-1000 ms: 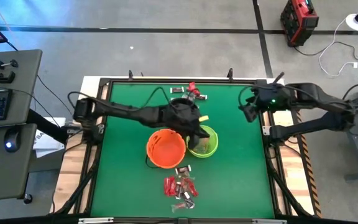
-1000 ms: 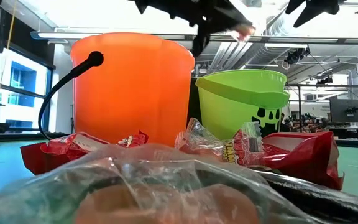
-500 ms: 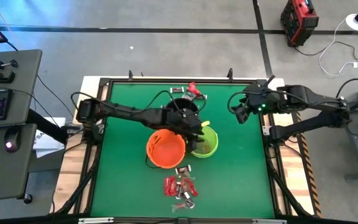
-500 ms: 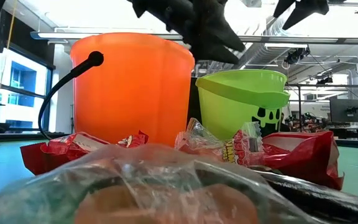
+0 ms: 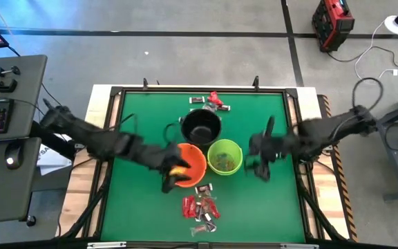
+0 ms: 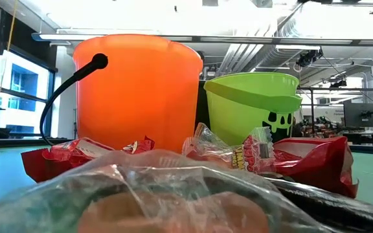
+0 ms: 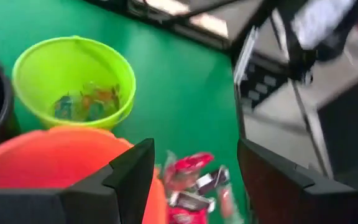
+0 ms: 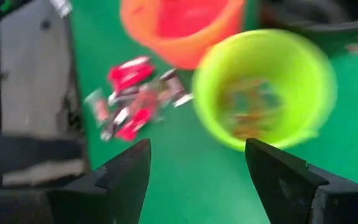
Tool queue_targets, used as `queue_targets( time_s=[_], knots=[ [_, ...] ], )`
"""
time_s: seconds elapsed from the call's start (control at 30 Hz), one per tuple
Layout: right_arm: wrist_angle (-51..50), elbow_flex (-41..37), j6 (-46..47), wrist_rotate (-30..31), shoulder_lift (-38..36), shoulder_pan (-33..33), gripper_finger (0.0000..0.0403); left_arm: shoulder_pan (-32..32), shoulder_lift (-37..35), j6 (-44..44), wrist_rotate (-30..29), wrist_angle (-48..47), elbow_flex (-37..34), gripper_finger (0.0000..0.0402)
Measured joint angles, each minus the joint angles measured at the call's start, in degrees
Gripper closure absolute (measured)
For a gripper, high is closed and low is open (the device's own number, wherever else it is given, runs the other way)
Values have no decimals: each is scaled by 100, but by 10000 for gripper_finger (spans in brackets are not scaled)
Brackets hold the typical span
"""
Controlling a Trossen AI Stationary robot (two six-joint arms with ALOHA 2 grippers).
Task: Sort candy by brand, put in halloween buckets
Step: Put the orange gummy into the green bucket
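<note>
Sorting partly done, by the look of it: lime green bucket (image 5: 224, 157) holds several orange, brown and bluish candies (visible in both wrist views), orange bucket (image 5: 185, 164) has something yellowish at its rim but its contents are unclear, black bucket (image 5: 200, 126) interior too dark to tell. Left to sort: a pile of red and silver-brown candy (image 5: 200, 207) on the green surface (image 5: 268, 200) just in front of the orange bucket, plus a small cluster of candy (image 5: 211, 102) near the far edge behind the black bucket. Left hand (image 5: 172, 173) sits over the orange bucket's left rim, fingers spread apart, nothing between them. Right hand (image 5: 260, 155) hovers just right of the lime green bucket, fingers wide apart, empty. The three buckets stand bunched together mid-surface, touching or nearly so, so room between them is tight. Front pile lies close to the surface's near edge; open green room on both sides of the pile and to the right of the lime bucket for approach.
</note>
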Motion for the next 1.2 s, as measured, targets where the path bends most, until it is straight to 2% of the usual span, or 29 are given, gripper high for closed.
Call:
queue_targets(
  time_s=[0.07,0.17,0.27,0.33,0.43,0.53,0.67,0.83,1.0,1.2],
  knots=[
    [540,-202,31,21,248,490,149,-419,-220,-475,-822,31,-245,181],
    [1789,-656,249,-188,676,1102,149,-847,-405,-1036,-1736,-39,-385,181],
    [2942,-921,871,-351,1246,1509,149,-1071,-441,-1159,-2127,-175,-390,181],
    [3254,-872,1428,-339,1731,1671,149,-1124,-440,-1018,-2164,-225,-393,181],
    [3228,-387,1900,-335,2615,1805,149,-1128,-454,-659,-2126,-251,-393,181],
    [2989,390,1688,-257,3409,1852,149,-1124,-507,-290,-1777,-287,-393,181],
    [1868,1421,1240,154,4317,1763,149,-1143,-658,132,-1320,-474,-393,181],
    [861,2337,1359,328,5042,1486,149,-1346,-880,324,-861,-634,-393,181],
    [861,2920,1465,356,5561,1281,149,-1843,-972,224,-1062,-776,-393,181],
    [611,3326,1341,313,6052,1232,150,-2351,-969,3,-1804,-783,-393,181]
  ],
)
